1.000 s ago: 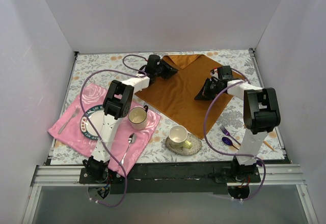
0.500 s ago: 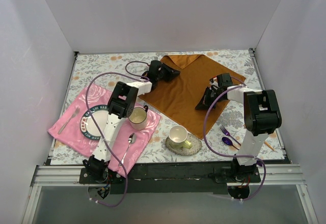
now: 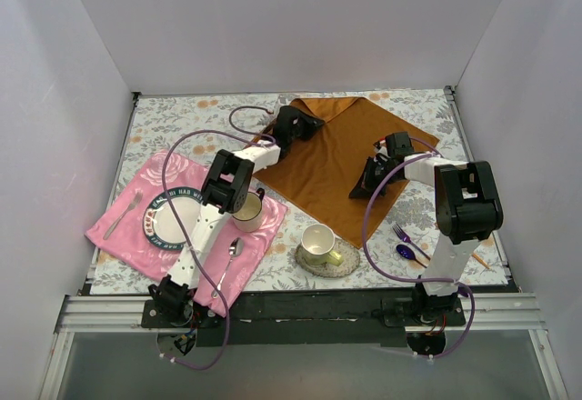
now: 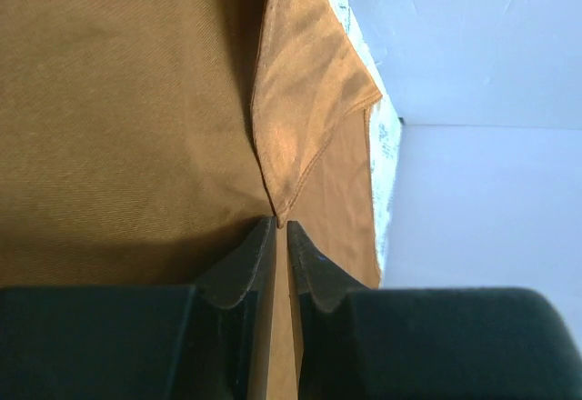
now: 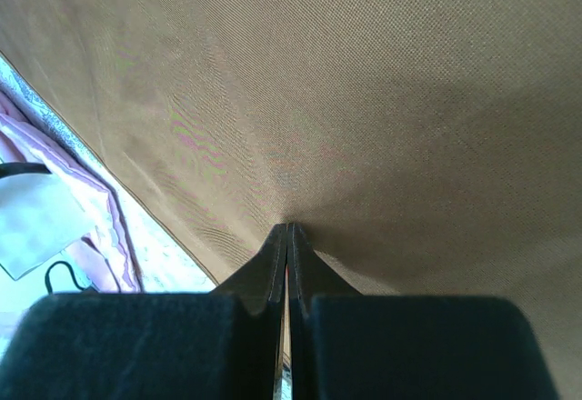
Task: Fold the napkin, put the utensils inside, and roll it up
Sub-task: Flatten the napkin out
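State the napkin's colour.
Rust-orange, plain and matte; the napkin shows best in the top external view.

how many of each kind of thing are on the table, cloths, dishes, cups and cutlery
cloths: 2, napkin and pink cloth
dishes: 2, plate and saucer
cups: 2, tan cup and white cup
coloured utensils: 3, purple fork, blue spoon, orange knife
silver cutlery: 2, silver spoon and second silver piece
total: 11
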{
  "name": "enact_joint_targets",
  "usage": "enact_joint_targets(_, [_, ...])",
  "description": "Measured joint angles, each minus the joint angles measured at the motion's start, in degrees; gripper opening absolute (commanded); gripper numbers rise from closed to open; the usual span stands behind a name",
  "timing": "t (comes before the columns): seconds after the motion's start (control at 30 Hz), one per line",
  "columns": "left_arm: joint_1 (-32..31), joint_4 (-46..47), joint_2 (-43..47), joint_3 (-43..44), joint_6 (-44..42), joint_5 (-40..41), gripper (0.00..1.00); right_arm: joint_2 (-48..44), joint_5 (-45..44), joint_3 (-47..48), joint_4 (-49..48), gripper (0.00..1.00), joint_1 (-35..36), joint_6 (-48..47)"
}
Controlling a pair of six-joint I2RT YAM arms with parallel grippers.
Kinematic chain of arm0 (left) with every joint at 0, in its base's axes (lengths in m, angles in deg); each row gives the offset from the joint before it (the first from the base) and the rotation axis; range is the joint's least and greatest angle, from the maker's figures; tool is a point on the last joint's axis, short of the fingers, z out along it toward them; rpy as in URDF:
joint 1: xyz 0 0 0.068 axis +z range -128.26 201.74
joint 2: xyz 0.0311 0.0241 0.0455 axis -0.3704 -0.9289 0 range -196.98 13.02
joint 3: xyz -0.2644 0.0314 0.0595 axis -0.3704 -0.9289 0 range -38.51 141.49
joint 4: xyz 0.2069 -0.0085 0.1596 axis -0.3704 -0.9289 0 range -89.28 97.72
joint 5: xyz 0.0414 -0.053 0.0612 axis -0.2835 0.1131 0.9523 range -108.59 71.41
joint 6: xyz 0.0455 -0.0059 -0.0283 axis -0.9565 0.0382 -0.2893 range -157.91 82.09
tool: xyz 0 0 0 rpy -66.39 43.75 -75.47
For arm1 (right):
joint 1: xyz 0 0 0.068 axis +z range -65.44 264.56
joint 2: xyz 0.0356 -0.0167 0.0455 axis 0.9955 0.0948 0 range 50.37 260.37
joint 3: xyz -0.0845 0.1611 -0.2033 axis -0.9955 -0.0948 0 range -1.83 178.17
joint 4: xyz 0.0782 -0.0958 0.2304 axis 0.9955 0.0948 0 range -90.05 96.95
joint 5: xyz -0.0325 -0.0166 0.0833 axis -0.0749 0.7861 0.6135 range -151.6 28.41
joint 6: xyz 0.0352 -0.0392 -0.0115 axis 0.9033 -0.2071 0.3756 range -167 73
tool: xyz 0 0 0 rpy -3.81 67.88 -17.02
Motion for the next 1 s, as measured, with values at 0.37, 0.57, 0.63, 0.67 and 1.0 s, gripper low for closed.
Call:
enact_joint_targets(0.37, [-1.75, -6.01, -2.75, 8.83, -11.72, 6.71, 0.25, -0.44, -1.18, -0.07, 0.31, 0.01, 0.35, 0.13])
enact_joint_targets(0.57, [-2.05, -0.57, -7.74, 15.39, -13.62, 9.38, 0.32, -4.52, -2.69, -4.96, -0.46, 0.01, 0.46, 0.15])
enact_joint_targets(0.63, [-1.77, 4.20, -11.78, 19.56, -13.55, 10.14, 0.36, -6.23, -2.89, -7.06, -0.44, 0.01, 0.46, 0.26])
enact_joint_targets(0.67, [-1.60, 7.02, -13.20, 20.59, -13.38, 10.43, 0.36, -6.95, -2.95, -7.82, -0.46, 0.01, 0.46, 0.33])
enact_joint_targets(1.0, [2.99, 21.92, -17.81, 22.88, -14.95, 12.44, 0.52, -10.73, -6.43, -9.79, 4.07, 0.01, 0.83, -0.35])
